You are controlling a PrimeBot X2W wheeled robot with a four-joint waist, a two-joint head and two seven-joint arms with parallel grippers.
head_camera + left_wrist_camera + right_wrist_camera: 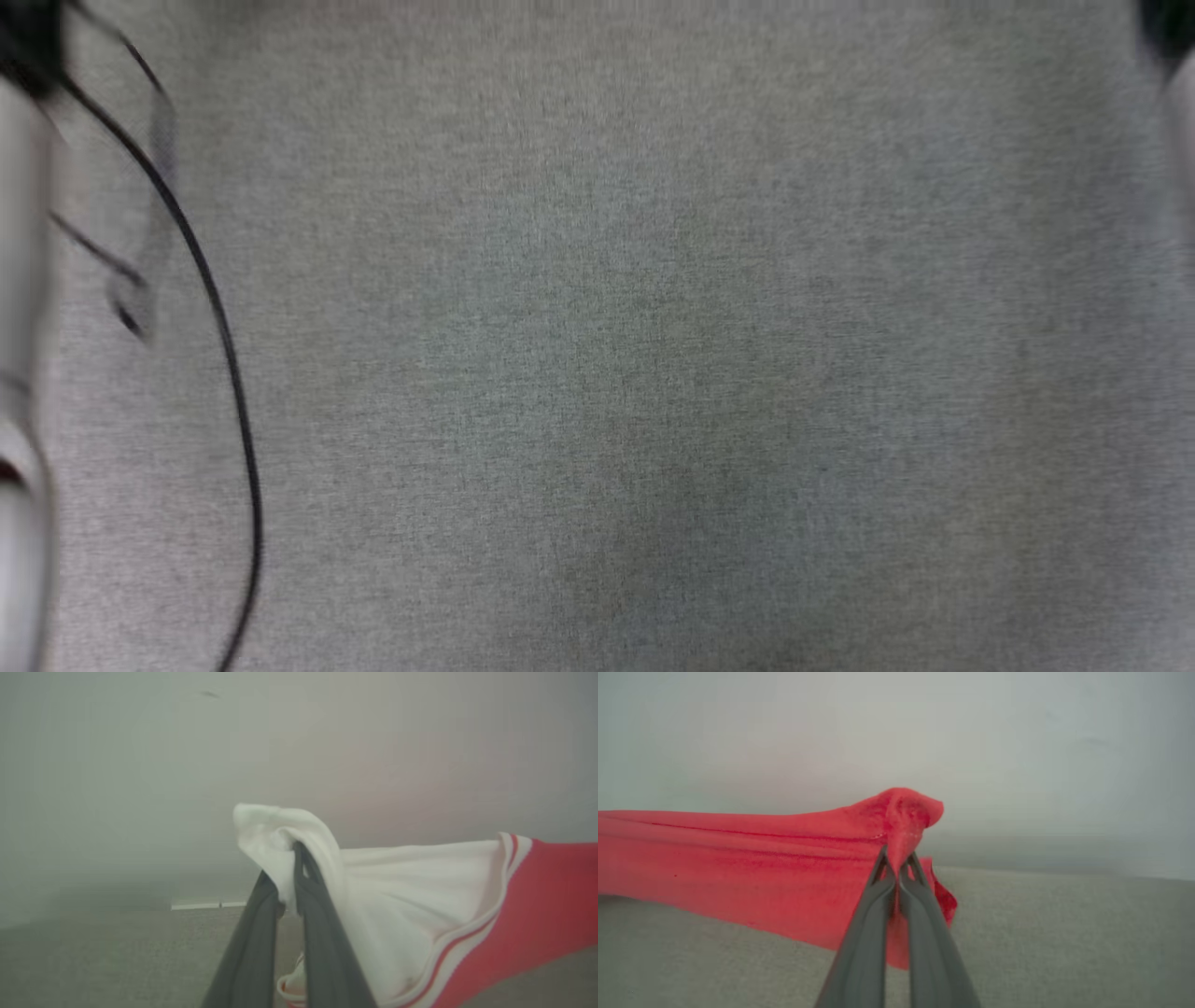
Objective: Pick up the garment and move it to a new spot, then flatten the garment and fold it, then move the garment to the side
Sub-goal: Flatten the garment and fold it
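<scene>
We are holding the garment stretched from left to right in the air over the grey woven surface, probably to spread it flat. Our left gripper is pinching its bunched white sleeve. Our right gripper is clamping a soft red corner. The knit is sagging loosely between them, with red-and-white striped trim.

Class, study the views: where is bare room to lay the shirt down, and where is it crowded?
Bare: grey cloth surface, from the black cable across to the head view's right side. Crowded: left edge, with cable and pale forearm. Left hand and right hand pinch the garment.
</scene>
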